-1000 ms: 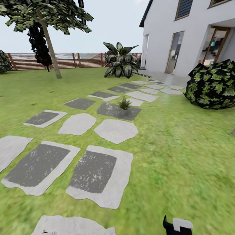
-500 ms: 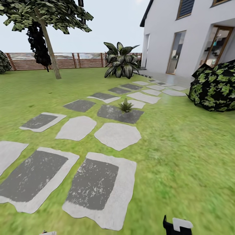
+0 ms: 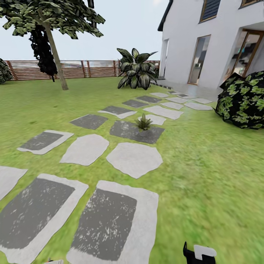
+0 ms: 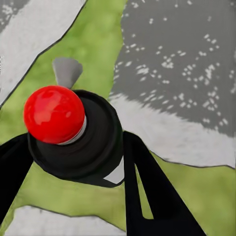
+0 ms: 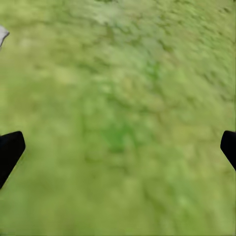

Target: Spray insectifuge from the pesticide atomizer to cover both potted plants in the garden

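Pesticide atomizer is clamped between the left gripper fingers: black round body, red ball top, white patch on its side, seen end-on over lawn and a stepping stone. One potted plant, a small olive rosette, sits on a dark stone mid-path, far ahead. Right gripper fingers spread wide, empty, over grass. Big shrub far right, house behind.

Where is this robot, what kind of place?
A house's garden, it seems: a green lawn crossed by stepping stones, a slatted fence behind, and a white house alongside.
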You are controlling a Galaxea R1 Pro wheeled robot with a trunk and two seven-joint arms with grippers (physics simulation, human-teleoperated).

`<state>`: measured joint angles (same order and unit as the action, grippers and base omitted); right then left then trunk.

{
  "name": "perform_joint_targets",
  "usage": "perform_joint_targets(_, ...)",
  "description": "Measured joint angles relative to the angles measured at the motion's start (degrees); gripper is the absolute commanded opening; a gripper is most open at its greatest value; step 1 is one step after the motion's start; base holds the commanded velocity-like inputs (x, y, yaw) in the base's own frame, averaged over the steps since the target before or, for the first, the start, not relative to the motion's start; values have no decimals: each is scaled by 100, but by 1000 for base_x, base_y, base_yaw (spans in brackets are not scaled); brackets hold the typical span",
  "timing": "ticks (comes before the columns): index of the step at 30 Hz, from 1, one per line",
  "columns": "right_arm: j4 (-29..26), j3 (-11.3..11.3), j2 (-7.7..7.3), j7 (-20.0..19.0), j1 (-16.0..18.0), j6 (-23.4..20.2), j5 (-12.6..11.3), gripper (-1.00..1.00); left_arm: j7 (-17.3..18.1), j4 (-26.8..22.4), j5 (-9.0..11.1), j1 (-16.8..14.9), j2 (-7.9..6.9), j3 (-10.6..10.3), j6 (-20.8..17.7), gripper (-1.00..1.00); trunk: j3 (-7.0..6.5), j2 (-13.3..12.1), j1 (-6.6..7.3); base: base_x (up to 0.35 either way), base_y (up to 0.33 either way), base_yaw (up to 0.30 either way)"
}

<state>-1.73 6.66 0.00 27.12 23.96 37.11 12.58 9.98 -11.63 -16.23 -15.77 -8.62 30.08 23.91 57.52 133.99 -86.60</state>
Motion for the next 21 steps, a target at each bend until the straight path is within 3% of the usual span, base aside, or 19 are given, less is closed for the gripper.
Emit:
perform_joint_targets(6, 0, 0, 0, 0, 0, 0, 0, 100, 0, -1, 0, -2, 0, 0, 0, -100, 0, 0, 0, 340, 95, -34)
perform_joint_targets(15, -1, 0, 6, -1, -1, -1, -3, 100, 0, -1, 0, -2, 0, 0, 0, -100, 0, 0, 0, 338, 132, -224)
perform_joint_targets(21, 0, -1, -5, -7, 0, -3, 2, 100, 0, -2, 1, 0, 0, 1, 0, -100, 0, 0, 0, 334, 167, -30)
